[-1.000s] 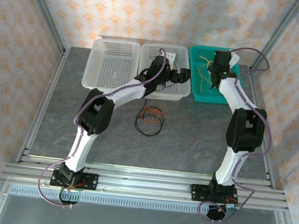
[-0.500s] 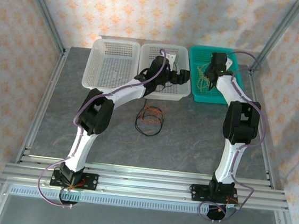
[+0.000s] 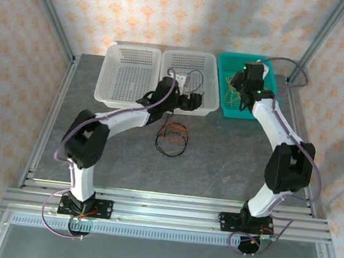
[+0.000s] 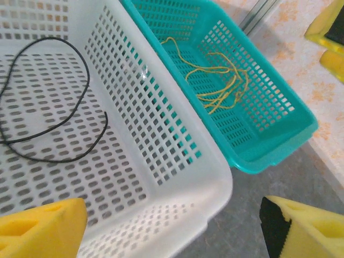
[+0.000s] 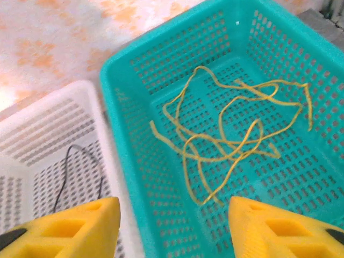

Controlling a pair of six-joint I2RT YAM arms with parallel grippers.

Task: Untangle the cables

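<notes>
A yellow cable (image 5: 231,140) lies loose in the teal basket (image 5: 123,161), also visible as the yellow cable (image 4: 215,80) in the left wrist view. My right gripper (image 5: 172,226) hovers above it, open and empty, over the teal basket (image 3: 265,108). A black cable (image 4: 54,107) loops on the floor of the middle white basket (image 4: 177,161). My left gripper (image 4: 172,236) is open and empty above that basket's near right corner, seen from the top as the left gripper (image 3: 192,102). A tangle of orange-red and black cables (image 3: 172,136) rests on the table.
Another white basket (image 3: 111,92) stands left of the middle white basket (image 3: 202,109), all three in a row at the back of the grey table (image 3: 217,164). Metal frame posts and patterned walls enclose the table.
My left gripper has pulled back from inside the middle basket to its near rim, narrowing slightly, and the black cable lies there. My right gripper has opened over the yellow cable.
</notes>
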